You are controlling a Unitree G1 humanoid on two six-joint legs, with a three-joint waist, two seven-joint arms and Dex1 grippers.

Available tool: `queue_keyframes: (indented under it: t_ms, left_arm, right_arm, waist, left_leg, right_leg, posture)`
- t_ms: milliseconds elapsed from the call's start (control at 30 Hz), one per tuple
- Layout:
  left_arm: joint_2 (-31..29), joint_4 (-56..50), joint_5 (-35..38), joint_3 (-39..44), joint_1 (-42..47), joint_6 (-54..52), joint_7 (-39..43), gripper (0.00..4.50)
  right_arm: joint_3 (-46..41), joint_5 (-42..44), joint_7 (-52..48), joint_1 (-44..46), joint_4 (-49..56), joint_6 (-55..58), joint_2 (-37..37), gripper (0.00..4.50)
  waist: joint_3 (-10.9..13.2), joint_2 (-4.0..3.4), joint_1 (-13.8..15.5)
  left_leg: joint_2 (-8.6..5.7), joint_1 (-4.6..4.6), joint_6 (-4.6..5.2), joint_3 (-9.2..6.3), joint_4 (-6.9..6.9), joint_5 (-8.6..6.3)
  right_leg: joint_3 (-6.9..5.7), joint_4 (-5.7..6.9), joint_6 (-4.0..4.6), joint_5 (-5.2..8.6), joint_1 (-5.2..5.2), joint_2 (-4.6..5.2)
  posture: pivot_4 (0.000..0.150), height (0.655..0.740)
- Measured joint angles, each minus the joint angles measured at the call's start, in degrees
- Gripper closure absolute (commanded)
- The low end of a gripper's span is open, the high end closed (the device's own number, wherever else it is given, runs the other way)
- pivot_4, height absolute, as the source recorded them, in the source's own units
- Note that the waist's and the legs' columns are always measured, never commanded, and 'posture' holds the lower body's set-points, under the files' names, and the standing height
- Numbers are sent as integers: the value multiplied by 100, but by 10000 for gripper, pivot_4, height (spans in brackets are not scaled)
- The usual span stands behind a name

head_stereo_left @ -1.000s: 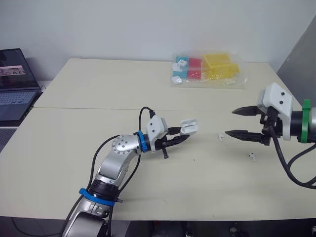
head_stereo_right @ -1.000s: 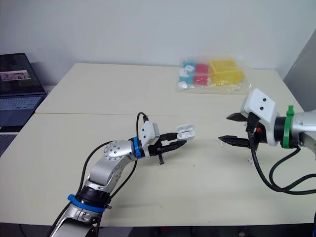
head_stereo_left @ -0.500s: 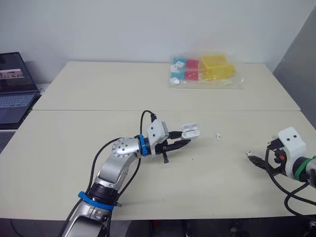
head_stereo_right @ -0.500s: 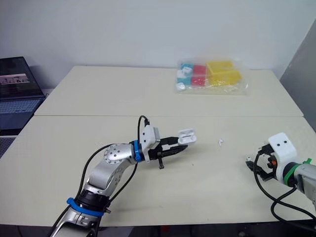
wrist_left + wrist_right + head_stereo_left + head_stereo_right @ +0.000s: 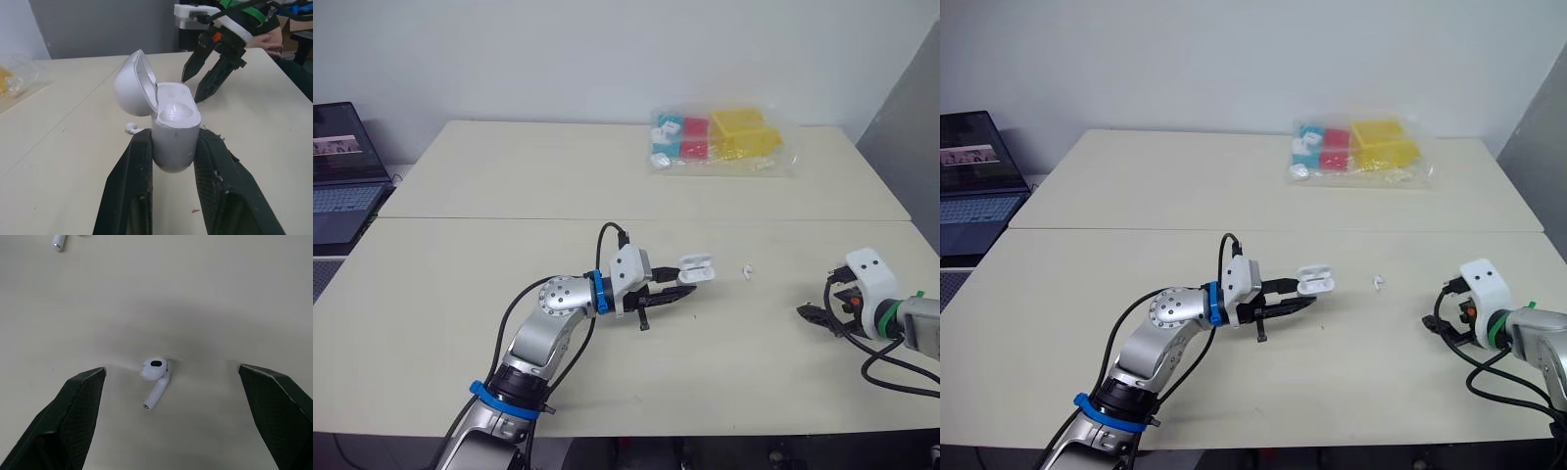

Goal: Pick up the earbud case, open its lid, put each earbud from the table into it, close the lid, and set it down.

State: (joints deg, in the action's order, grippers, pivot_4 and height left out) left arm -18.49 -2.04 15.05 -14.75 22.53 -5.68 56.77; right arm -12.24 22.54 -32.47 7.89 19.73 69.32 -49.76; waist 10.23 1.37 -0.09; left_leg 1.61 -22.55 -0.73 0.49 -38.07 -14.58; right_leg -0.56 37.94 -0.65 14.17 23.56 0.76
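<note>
Left end effector clamps case, lid open, mid-frame. Right end effector is spread wide at lower right, straddling an earbud on the table. Step: first earbud pick. Next: descend, pinch it. Second earbud lies right of case.

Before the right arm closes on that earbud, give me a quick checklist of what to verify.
1. Hold of the left fingers on the earbud case: ok, clamped from both sides.
2. Case lid open: ok.
3. Opening of the right fingers: ok, spread wide.
4. Target earbud lying on the table between them: ok.
5. Those fingers low enough to pinch it: cannot tell.
6. Second earbud clear of the grasp: ok.
</note>
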Motion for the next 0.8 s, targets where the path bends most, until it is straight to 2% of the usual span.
queue_keyframes:
  t_ms: [233,267,333,400,633,667,800]
  left_arm:
    - [0,0,-4,0,1,0,-12,37016]
    - [-1,0,-8,0,1,0,-15,37016]
    - [-6,0,-21,0,1,-1,-27,37016]
    - [-7,0,-29,0,1,-2,-42,37016]
    - [-29,0,-41,0,2,-6,-44,37016]
    - [-32,0,-43,0,2,-7,-45,37016]
    - [-43,0,-51,0,2,-7,-48,37016]
  right_arm:
    - [127,-66,86,2,-156,-151,122,0]
    - [138,-81,100,2,-167,-155,140,1688]
    - [156,-93,114,3,-216,-218,170,6370]
    - [157,-95,128,12,-266,-278,212,13180]
    - [233,-96,126,92,-354,-412,286,39535]
    - [236,-97,126,95,-356,-415,280,40821]
    - [272,-101,116,94,-354,-439,239,40802]
  waist:
    - [0,0,0]
    - [0,0,0]
    - [0,0,0]
    - [0,0,0]
    - [0,0,-1]
    - [0,0,0]
    - [0,0,0]
  left_leg:
    - [0,0,0,-1,1,0]
    - [1,0,0,-1,1,0]
    - [1,0,0,-1,1,0]
    - [1,0,0,-1,0,0]
    - [1,1,0,-1,0,0]
    - [1,0,0,-1,0,0]
    - [2,0,0,-1,0,0]
  right_leg:
    - [-2,0,0,0,0,-1]
    - [-2,0,0,0,0,-1]
    - [-1,-1,0,0,0,0]
    - [-1,0,0,0,0,0]
    - [-1,-1,-1,0,-1,0]
    - [-2,-1,-1,0,-1,0]
    - [-1,-1,-1,0,-1,1]
  posture:
    - [1500,7400]
    - [1500,7400]
    - [1500,7400]
    - [1500,7400]
    - [1500,7400]
    - [1500,7400]
    - [1500,7400]
